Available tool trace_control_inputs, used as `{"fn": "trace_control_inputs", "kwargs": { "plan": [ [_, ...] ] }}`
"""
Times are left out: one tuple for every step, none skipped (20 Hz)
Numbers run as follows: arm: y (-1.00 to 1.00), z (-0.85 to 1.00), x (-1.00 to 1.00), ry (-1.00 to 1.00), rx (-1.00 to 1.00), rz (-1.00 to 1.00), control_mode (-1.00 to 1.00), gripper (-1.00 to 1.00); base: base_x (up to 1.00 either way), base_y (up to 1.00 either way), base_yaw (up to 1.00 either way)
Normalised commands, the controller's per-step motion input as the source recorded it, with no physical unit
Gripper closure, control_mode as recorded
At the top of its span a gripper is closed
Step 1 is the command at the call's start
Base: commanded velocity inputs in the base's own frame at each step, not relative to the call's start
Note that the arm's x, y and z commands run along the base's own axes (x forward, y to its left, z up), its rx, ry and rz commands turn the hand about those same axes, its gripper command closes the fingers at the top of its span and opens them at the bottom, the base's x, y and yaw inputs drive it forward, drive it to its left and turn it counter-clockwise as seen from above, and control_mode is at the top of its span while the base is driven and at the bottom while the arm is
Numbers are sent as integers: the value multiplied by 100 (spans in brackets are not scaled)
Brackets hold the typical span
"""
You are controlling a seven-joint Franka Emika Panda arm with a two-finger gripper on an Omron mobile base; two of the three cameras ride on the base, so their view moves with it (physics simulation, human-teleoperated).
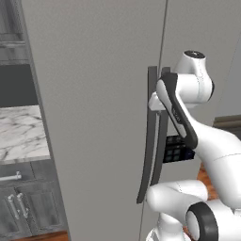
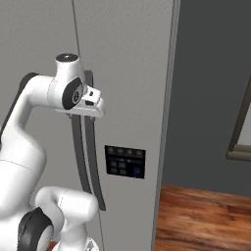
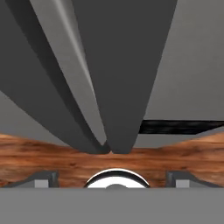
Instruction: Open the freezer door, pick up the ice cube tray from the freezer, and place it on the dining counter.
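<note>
Step in hand looks like grabbing the handle to open the freezer door (image 1: 99, 122): that's the tall grey panel right of the seam, still flush shut, so the tray is inside and unseen. Claw (image 3: 112, 181) is spread wide, pinching nothing; in the hand view the two tips sit far apart at the bottom, looking down along both handles to the wood floor (image 3: 175, 157). Two near-touching handles here: the door handle (image 1: 148, 136) and its twin (image 2: 93, 147) on the door left of the seam. To do it well, I'd straddle only the right handle, get both tips fully past its bar before closing, and grip mid-height where it bows out most from the panel. Then pull in an arc about the hinge on the far right edge, not straight back. Handle's long axis is vertical, curved, ends meeting the door top and bottom. Marble tabletop (image 1: 21, 132) sits off to the left
</note>
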Motion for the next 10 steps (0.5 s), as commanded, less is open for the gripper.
{"fn": "trace_control_inputs", "kwargs": {
  "plan": [
    [0,0,-69,0,-1,0,-100,-100,0,0,0],
    [1,0,-67,0,-1,0,-100,-100,0,0,0],
    [2,0,-70,0,-2,0,-100,-100,0,0,0],
    [4,0,-73,0,-3,0,-100,-100,0,0,0],
    [4,0,-72,0,-3,0,-100,-100,0,0,0],
    [4,0,-72,0,-2,0,-100,-100,0,0,0],
    [6,0,-67,0,-3,0,-100,-100,0,0,0],
    [6,0,-61,0,-3,0,-100,-100,0,0,0],
    [6,0,-46,2,-3,0,-100,-100,0,0,0],
    [9,-1,-33,1,-3,0,-100,-100,0,0,0]
  ]
}}
